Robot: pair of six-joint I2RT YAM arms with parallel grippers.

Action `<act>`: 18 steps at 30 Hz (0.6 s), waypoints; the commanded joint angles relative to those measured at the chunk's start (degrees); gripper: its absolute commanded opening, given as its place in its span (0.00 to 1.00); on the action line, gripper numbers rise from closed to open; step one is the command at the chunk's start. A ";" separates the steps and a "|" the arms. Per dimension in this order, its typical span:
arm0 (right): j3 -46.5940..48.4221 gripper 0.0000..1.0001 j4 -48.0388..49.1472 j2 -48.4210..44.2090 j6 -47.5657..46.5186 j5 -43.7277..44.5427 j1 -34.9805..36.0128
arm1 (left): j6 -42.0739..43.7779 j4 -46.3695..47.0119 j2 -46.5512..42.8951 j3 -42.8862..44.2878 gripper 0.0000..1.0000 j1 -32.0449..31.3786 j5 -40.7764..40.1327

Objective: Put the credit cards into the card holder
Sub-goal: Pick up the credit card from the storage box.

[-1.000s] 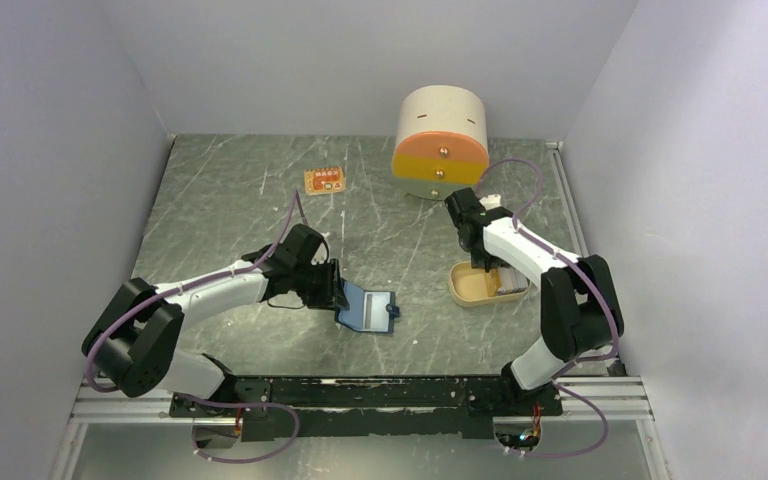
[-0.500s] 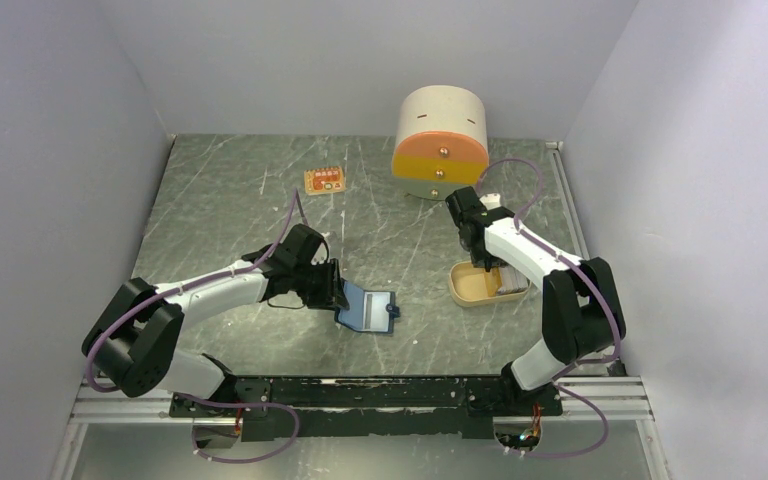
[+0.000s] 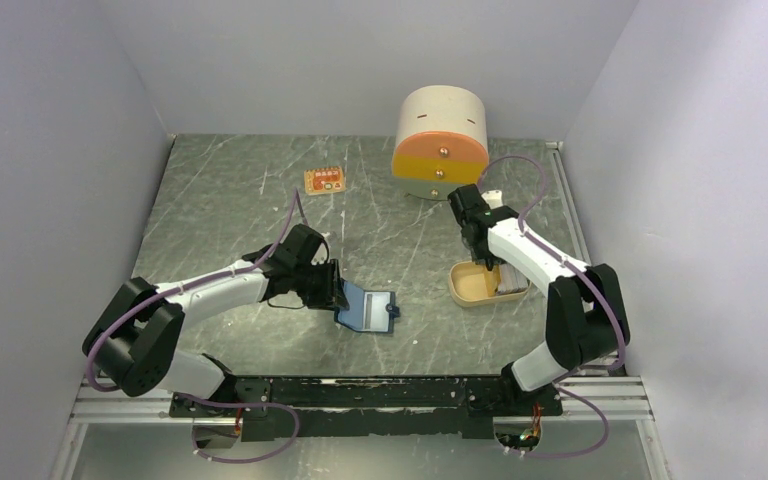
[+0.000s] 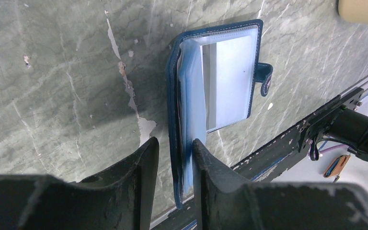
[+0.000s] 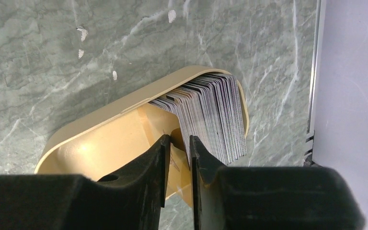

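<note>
Broadly, you have a grey-green marbled surface (image 3: 230, 200) boxed in by pale walls. At its far edge stands a round cream drawer unit (image 3: 442, 140) with an orange front.

Your left arm (image 3: 210, 290) reaches toward the middle of the surface, and your right arm (image 3: 535, 255) bends down on the right side, just in front of the drawer unit.

Under the right arm sits a tan oval tray (image 5: 100, 115). A stack of cards (image 5: 215, 115) stands on edge inside it, packed against the end nearest the right wall.

Your right claw (image 5: 178, 141) is down in the tray, right beside the stack's near face, and its fingers are a narrow slit apart. You cannot tell from here whether a card is pinched between them.

The card holder (image 4: 230, 81) lies open near the middle of the surface, well apart from the tray. Its clear-sleeved inner side faces up and its snap tab sticks out on the right side.

Your left claw (image 4: 175, 146) is around the holder's near cover and the pale blue sleeves beside it.

A small orange tag (image 3: 325, 181) lies alone toward the back left.
</note>
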 commanded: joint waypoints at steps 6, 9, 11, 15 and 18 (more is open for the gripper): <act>1.64 0.20 -0.55 -2.53 -0.53 0.07 -0.61 | -0.68 1.28 0.62 0.78 0.37 0.32 0.51; 1.64 0.17 -0.84 -2.98 -0.44 -0.77 -0.65 | -0.74 1.27 0.58 0.65 0.36 0.32 0.46; 1.64 0.16 -0.99 -3.48 -0.29 -1.59 -0.58 | -0.79 1.33 0.66 0.71 0.36 0.32 0.56; 1.33 0.15 -1.62 -4.48 0.39 -2.33 -0.18 | -0.88 1.65 0.79 0.66 0.36 0.32 1.16; 0.92 0.14 -1.86 -5.11 0.63 -2.84 -0.03 | -0.97 1.74 0.92 0.71 0.36 0.32 1.31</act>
